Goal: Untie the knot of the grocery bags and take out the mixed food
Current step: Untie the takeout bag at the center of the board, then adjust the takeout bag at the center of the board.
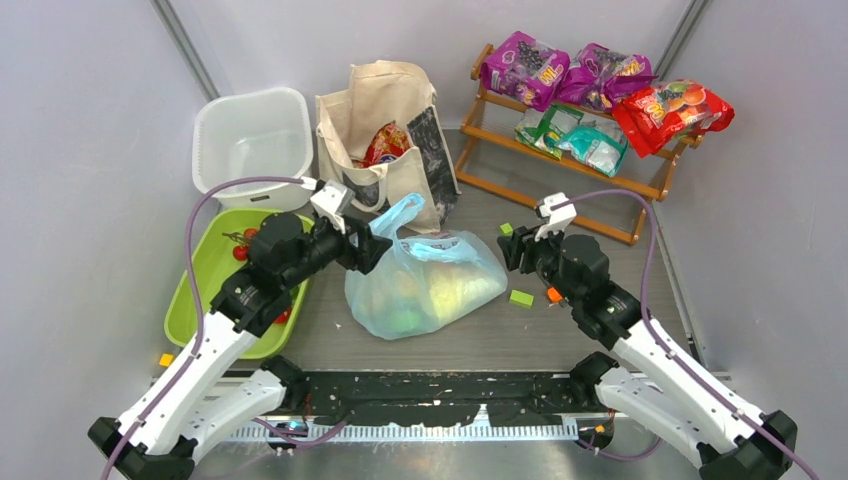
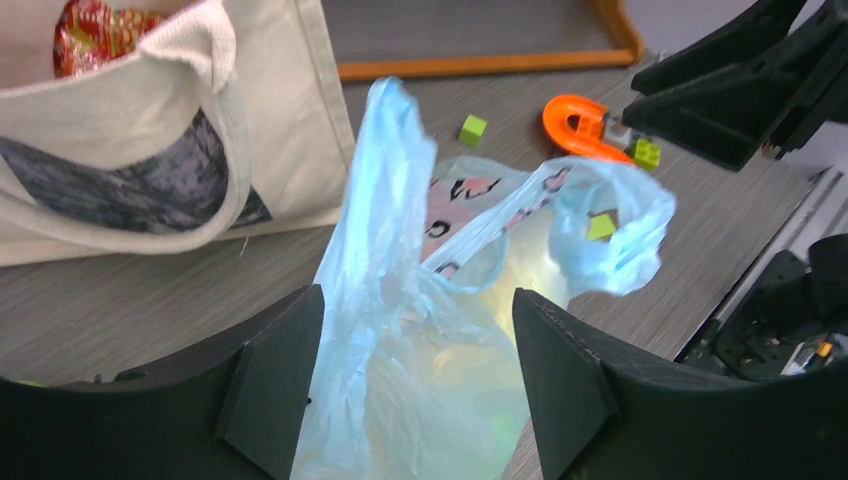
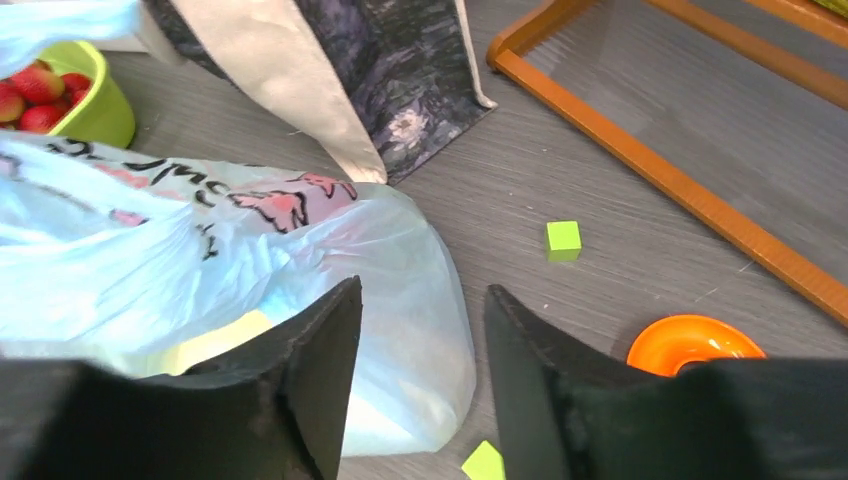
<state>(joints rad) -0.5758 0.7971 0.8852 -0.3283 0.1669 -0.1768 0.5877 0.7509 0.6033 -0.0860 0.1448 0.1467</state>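
Observation:
The light-blue plastic bag [image 1: 425,285] lies mid-table with yellow and green food showing through its skin. Its two handles [image 2: 375,180] stand loose and apart, and no knot shows between them. My left gripper [image 2: 415,295] is open, its fingers on either side of the bag's upper part without pinching it. My right gripper [image 3: 422,290] is also open and hangs over the bag's right end, holding nothing. Behind stands the cream canvas tote [image 1: 385,140] with a red snack packet [image 1: 388,143] inside.
A white tub [image 1: 250,140] sits at the back left, with a green tray [image 1: 200,290] holding red fruits [image 3: 40,85] in front of it. A wooden rack [image 1: 600,190] at the back right carries purple, teal and red packets. Small green blocks [image 1: 521,297] and an orange piece [image 3: 690,345] lie by the right gripper.

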